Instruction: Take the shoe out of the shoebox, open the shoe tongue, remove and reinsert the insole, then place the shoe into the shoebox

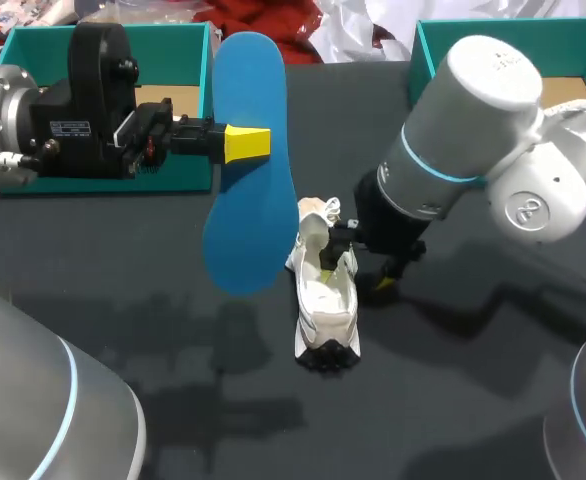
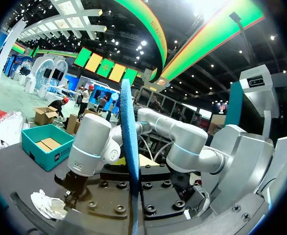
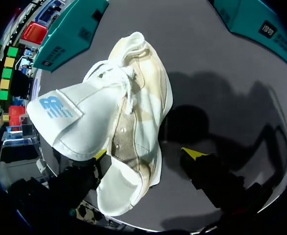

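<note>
**Insole aloft, shoe only loosely pinned: the reinsertion could miss**

The left hand [image 1: 245,143], in the upper left of the head view, is clamped on the blue insole [image 1: 248,200]. The insole hangs upright and well clear of the counter [image 1: 453,400]. The white shoe [image 1: 325,300] lies mid-frame on the counter, outside both the left shoebox [image 1: 33,45] and the right shoebox [image 1: 473,30].

The right hand [image 1: 354,278] stands wide at the shoe's opening. One finger is tucked inside under the lifted tongue [image 3: 60,117] and the other stands apart from the outer side wall, so it props the shoe rather than grips it.

Likely troubles:

- The insole is held near its middle, with both ends free. As it comes down, the leading end may flex or catch on the collar and fold instead of sliding toward the toe.
- With no firm hold, the shoe could skid or roll when the insole pushes in.
- The finger inside the opening takes up room, and the insole may jam against it.
- If that finger shifts, the tongue may drop back over the opening.
</note>
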Controlling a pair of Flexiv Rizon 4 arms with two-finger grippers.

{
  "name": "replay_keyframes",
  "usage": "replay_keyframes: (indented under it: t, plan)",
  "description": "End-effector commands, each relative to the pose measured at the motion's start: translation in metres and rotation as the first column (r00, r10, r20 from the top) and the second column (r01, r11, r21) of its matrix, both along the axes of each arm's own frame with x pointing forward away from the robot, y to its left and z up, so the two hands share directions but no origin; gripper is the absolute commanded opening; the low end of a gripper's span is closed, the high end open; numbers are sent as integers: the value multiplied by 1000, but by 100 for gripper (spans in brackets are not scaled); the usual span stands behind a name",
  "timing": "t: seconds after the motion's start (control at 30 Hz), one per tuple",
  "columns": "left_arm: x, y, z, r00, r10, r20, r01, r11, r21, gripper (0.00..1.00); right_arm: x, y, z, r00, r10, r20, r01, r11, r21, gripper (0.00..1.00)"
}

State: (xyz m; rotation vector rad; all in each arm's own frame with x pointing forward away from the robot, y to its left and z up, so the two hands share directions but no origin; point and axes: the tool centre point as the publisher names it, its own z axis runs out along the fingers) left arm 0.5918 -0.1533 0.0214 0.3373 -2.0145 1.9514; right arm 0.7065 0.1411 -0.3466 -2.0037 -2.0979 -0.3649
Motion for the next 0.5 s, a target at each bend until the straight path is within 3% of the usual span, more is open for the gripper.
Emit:
replay_keyframes:
  t: [0.03, 0.23, 0.27, 0.4, 0.5]
  plan:
    - [0, -1, -1, 1000, -1, 1, 1, 1000, -1, 0, -7, -16, 10, 1000, -2, 8, 2, 1000, 27, 100]
    - [0, -1, -1, 1000, -1, 1, 1, 1000, -1, 0, -7, -16, 10, 1000, -2, 8, 2, 1000, 27, 100]
    - [0, -1, -1, 1000, -1, 1, 1, 1000, -1, 0, -7, -18, 11, 999, -31, 7, 30, 996, 79, 100]
    - [0, -1, -1, 1000, -1, 1, 1, 1000, -1, 0, -6, -34, 42, 994, -91, 67, 76, 977, 200, 100]
    - [0, -1, -1, 1000, -1, 1, 1, 1000, -1, 0, -4, -42, 68, 993, -99, 62, 80, 963, 257, 100]
